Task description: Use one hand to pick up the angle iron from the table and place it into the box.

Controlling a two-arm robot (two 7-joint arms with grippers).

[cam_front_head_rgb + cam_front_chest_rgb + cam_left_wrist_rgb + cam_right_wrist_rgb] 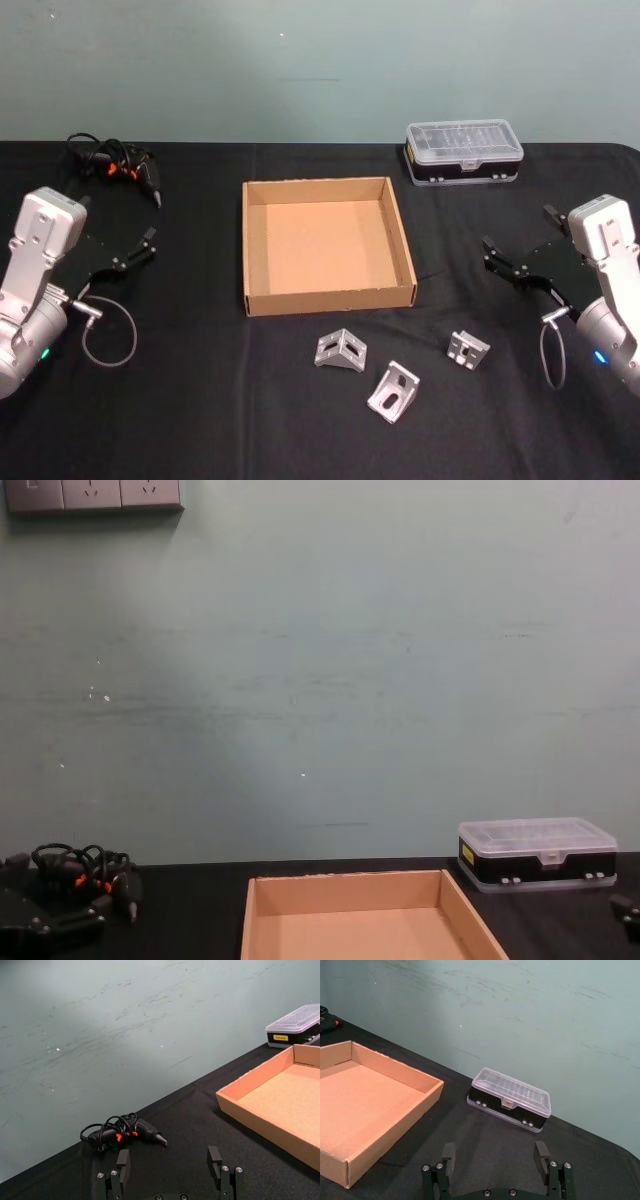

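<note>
Three silver metal angle irons (394,391) are laid on the matte black desk (200,400), just before the near wall of the shallow tan cardboard box (330,298). The black left tool (168,1157) and black right tool (495,1151) are held open at either side.

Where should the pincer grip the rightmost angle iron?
Likely from above with the right pincer, which is nearest and open. Close across the two flat sides of the angle iron; it lies low on the table, leaving no side approach.
</note>
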